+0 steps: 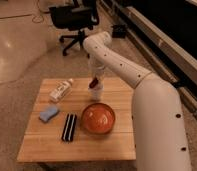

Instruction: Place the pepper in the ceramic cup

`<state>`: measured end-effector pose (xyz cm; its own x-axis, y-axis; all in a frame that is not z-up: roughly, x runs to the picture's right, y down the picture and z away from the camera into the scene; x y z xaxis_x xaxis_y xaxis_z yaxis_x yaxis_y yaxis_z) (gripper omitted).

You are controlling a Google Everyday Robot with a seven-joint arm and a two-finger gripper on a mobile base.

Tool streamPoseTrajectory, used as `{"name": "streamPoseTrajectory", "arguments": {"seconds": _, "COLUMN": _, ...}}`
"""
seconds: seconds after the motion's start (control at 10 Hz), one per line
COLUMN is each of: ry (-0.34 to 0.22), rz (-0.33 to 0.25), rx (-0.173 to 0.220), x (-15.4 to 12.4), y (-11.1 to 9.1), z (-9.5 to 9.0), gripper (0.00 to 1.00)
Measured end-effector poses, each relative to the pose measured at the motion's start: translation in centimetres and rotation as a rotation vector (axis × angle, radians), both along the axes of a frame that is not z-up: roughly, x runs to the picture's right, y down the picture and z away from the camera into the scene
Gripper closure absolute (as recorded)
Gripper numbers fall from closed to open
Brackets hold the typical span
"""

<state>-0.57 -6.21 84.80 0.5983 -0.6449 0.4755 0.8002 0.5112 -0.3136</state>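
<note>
The small white ceramic cup (95, 94) stands upright on the wooden table (42, 145), just behind the orange-red bowl. My gripper (95, 80) hangs straight above the cup, at the end of the white arm that reaches in from the right. It is shut on the small dark red pepper (95, 82), which sits just over the cup's rim. The lower end of the pepper is close to the cup's mouth. I cannot tell whether it touches the cup.
A wide orange-red bowl (98, 118) sits in front of the cup. A white labelled bottle (61, 90) lies at the back left. A blue sponge (49, 114) and a black striped block (68, 127) lie at the left front. A black office chair (74, 20) stands behind the table.
</note>
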Motion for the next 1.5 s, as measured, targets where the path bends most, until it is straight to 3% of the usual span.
{"name": "streamPoseTrajectory", "arguments": {"seconds": 0.3, "ry": -0.002, "rz": -0.014, "rx": 0.0, "x": 0.4, "y": 0.1, "z": 0.8, "gripper": 0.98}}
{"name": "streamPoseTrajectory", "arguments": {"seconds": 0.7, "ry": -0.007, "rz": -0.018, "rx": 0.014, "x": 0.3, "y": -0.3, "z": 2.6, "gripper": 1.0}}
{"name": "streamPoseTrajectory", "arguments": {"seconds": 1.5, "ry": -0.024, "rz": -0.03, "rx": 0.058, "x": -0.1, "y": -1.6, "z": 3.9, "gripper": 1.0}}
